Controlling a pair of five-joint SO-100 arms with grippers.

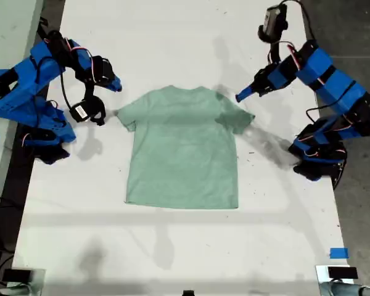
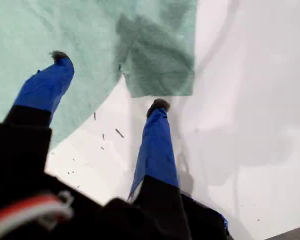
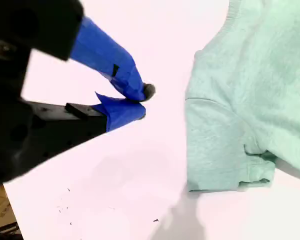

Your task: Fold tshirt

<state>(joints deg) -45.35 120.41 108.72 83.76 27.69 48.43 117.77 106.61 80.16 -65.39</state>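
The pale mint-green tshirt (image 1: pixel 182 148) lies flat on the white table, collar toward the far edge and both short sleeves spread out. My first gripper (image 1: pixel 240 95) hangs just above the sleeve (image 2: pixel 160 70) on the exterior view's right, which lies in the arm's shadow. Its fingers (image 2: pixel 157 145) are open and hold nothing. My second gripper (image 1: pixel 115 86) is shut and empty, with its blue fingertips (image 3: pixel 135 87) together. It hovers over bare table beside the sleeve (image 3: pixel 220 145) on the exterior view's left, apart from the cloth.
The white table (image 1: pixel 172 246) extends well beyond the shirt toward the near edge. A blue tape mark (image 1: pixel 338 253) sits near the exterior view's bottom right corner. Both arm bases (image 1: pixel 317 160) (image 1: pixel 46 139) stand at the table's sides.
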